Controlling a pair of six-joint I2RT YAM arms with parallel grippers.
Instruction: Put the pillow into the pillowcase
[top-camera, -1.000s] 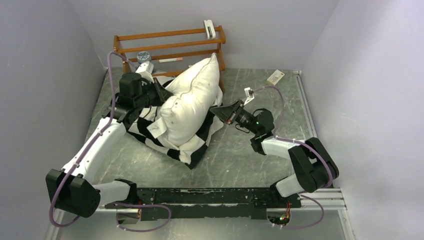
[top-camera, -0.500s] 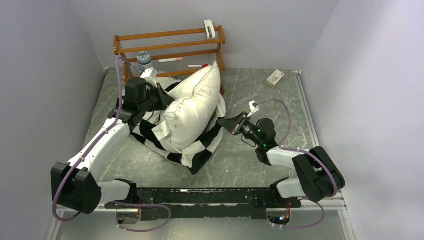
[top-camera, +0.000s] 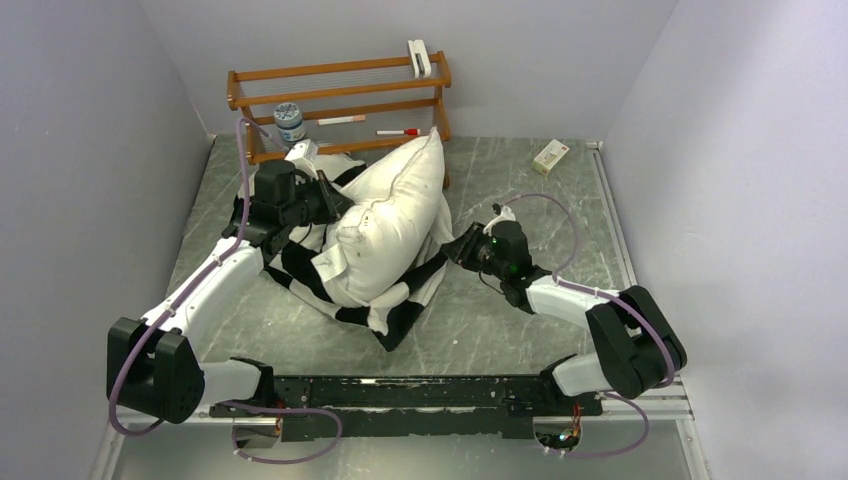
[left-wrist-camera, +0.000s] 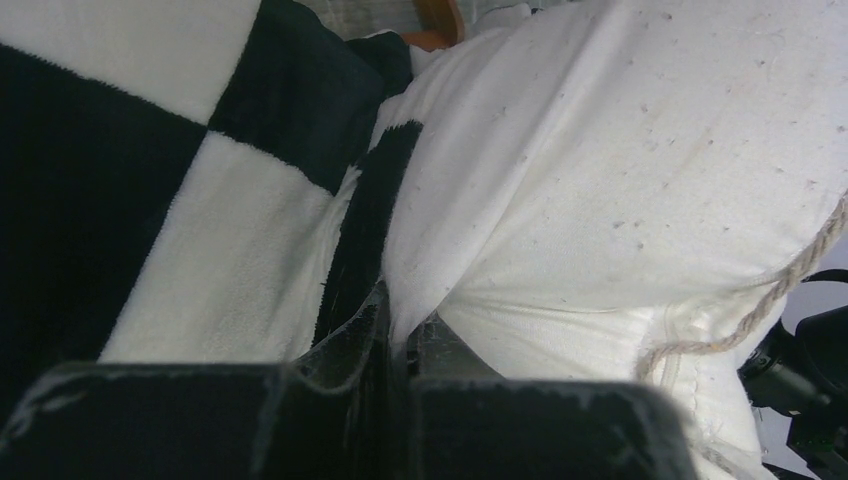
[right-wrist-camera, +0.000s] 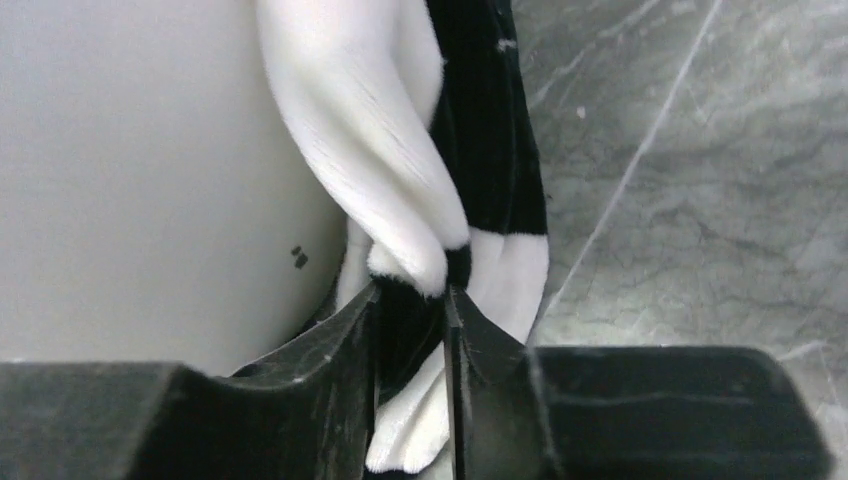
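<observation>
No legible text (box (top-camera: 551, 155) print too small).

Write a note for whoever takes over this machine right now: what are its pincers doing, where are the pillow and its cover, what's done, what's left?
Plump white rectangular pillow: tilted up, lower end seemingly inside the mouth of the black-and-white checkered plush pillowcase, most of it bare.
Left pincer: shut, pinching cloth where the two meet; which one, unclear.
Right pincer: closed on a fold of the case's edge.
Done: mouth around the lower end.
Left: pull the case over the rest.
</observation>
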